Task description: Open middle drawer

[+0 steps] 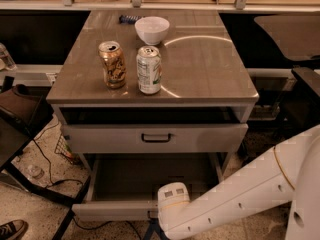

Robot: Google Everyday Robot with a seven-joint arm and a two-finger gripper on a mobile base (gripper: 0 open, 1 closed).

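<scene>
In the camera view, the middle drawer (150, 176) is the low one that sticks out toward us. It is open a long way, and its plain grey inside shows with nothing in it. Above it is the top drawer (95, 138), shut, with a black handle (156, 137).

The end effector (154, 219) is down at the front of the middle drawer, near the middle of its front edge. The white arm (240, 194) comes in from the right and covers most of it. The end effector is shut, but I cannot tell if it is holding the drawer's handle – that part is hidden.

I think the job is almost done. To end it well, the pull should go straight out toward us, not off to one side. A side pull could make the drawer stick. The pull should be slow and soft near the end, so the drawer does not hit its stop hard.

That matters because of what sits on the counter (215, 69). A gold can (113, 64) and a white can (149, 69) stand close to each other, and a white bowl (152, 29) sits behind them. A hard bump could shake them or tip a can.

When the drawer is out far enough, the end effector should let go and back away low and straight – not up, where it could hit the top drawer.
</scene>
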